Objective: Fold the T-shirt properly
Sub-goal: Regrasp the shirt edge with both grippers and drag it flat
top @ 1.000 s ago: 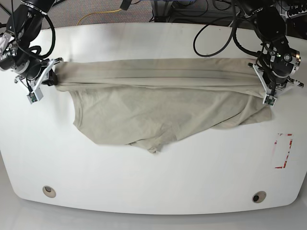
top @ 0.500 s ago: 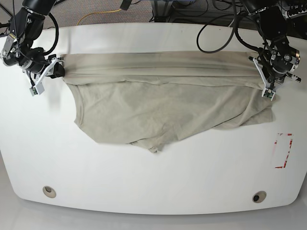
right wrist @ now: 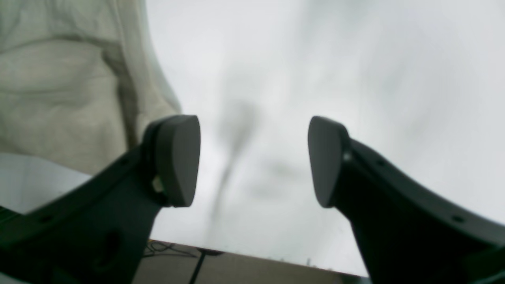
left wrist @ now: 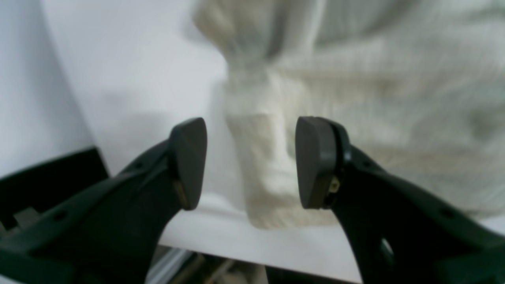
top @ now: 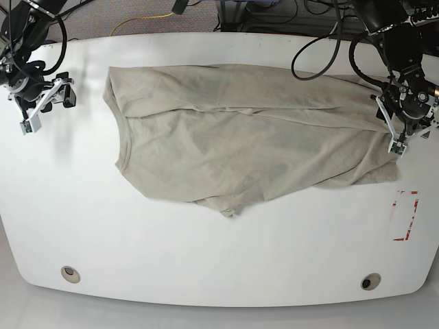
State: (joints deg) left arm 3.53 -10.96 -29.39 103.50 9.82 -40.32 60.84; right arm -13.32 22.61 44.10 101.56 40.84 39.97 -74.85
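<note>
The beige T-shirt (top: pixel 240 137) lies wrinkled and spread across the far half of the white table (top: pixel 206 253), with its upper edge folded over. My left gripper (top: pixel 388 118) is open at the shirt's right edge. In the left wrist view a blurred fold of the shirt (left wrist: pixel 260 165) lies between its spread fingers (left wrist: pixel 189 161). My right gripper (top: pixel 63 96) is open and empty, off the shirt's left edge. In the right wrist view (right wrist: pixel 254 159) only bare table lies between the fingers, with the shirt (right wrist: pixel 59 98) off to the left.
A red marked rectangle (top: pixel 406 216) is on the table at the right. Two round holes (top: pixel 69 273) (top: pixel 370 282) sit near the front edge. Black cables (top: pixel 315 41) and a yellow cable (top: pixel 144 20) lie behind the table.
Both grippers have opened and let go of the shirt's upper edge. The shirt has settled flat, farther back. The right gripper has drawn away to the left.
</note>
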